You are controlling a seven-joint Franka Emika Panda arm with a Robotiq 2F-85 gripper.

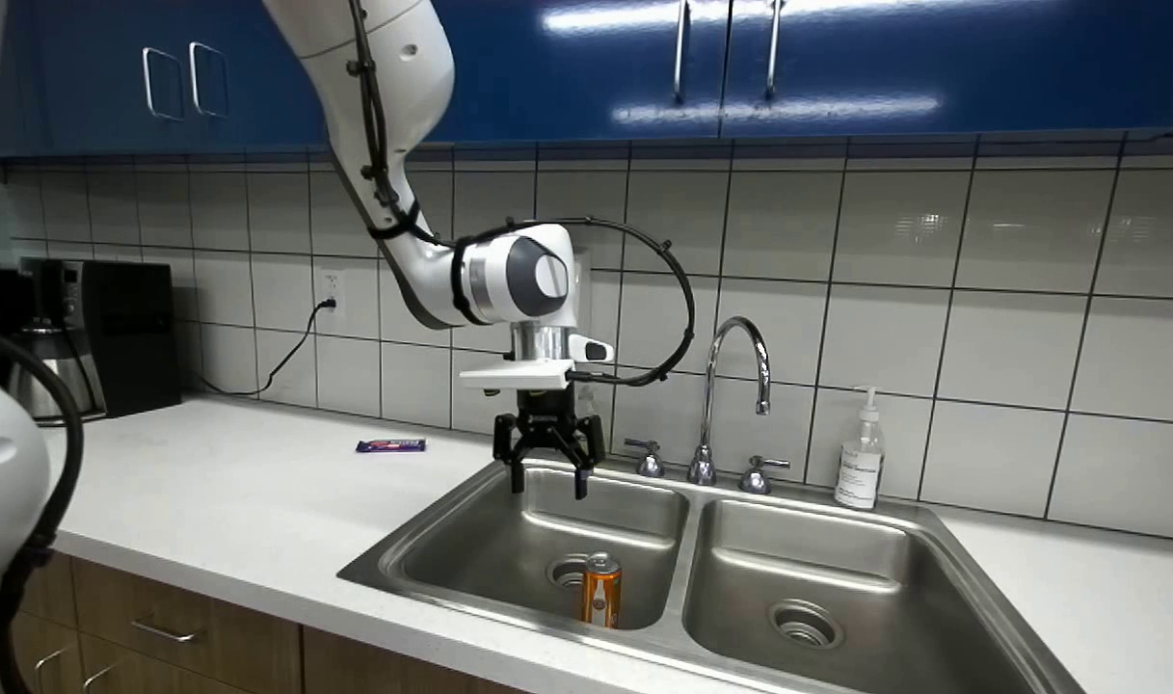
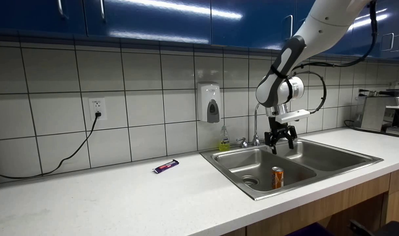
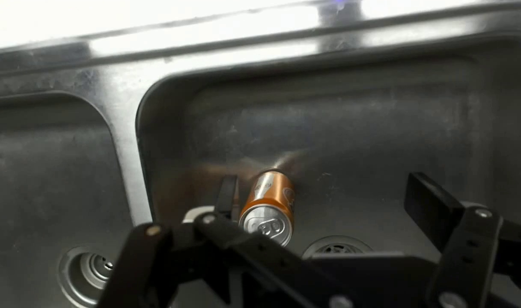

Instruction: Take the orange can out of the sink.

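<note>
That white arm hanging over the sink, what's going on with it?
It's a robot arm, here to take the orange can out of the sink. Right now its gripper is open above the sink, holding nothing. The can stands upright in there near a drain, not yet picked up.

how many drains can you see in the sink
2. One drain is in the basin holding the orange can; the other drain is in the neighboring basin. No third shows.

Soda can (image 1: 601,596): in left basin (image 1: 485,545) of sink (image 1: 682,575), near drain (image 2: 250,180)
Tool (image 1: 549,482): above sink
Snack bar (image 1: 390,445): on worktop (image 1: 239,501), left of sink
</note>
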